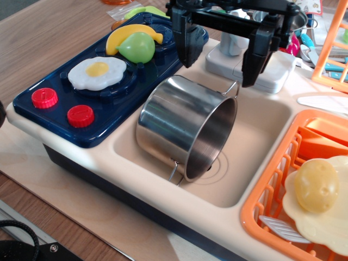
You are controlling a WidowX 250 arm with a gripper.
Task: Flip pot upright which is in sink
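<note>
The pot point(179, 122) is a shiny steel cylinder lying on its side in the cream sink point(255, 163), its open mouth facing right and toward the drain mark. One wire handle points up at the rim, the other down at the front. My black gripper point(220, 54) hangs above the pot's rear edge, jaws wide open and empty, one finger point(187, 46) to the left and the other finger point(255, 57) to the right.
A navy toy stove point(54, 117) at left holds a fried egg point(98, 72), a banana point(130, 33) and a green pear point(137, 47). An orange dish rack point(266, 201) at right holds a plate with a potato point(317, 185). A grey faucet base point(272, 76) stands behind the sink.
</note>
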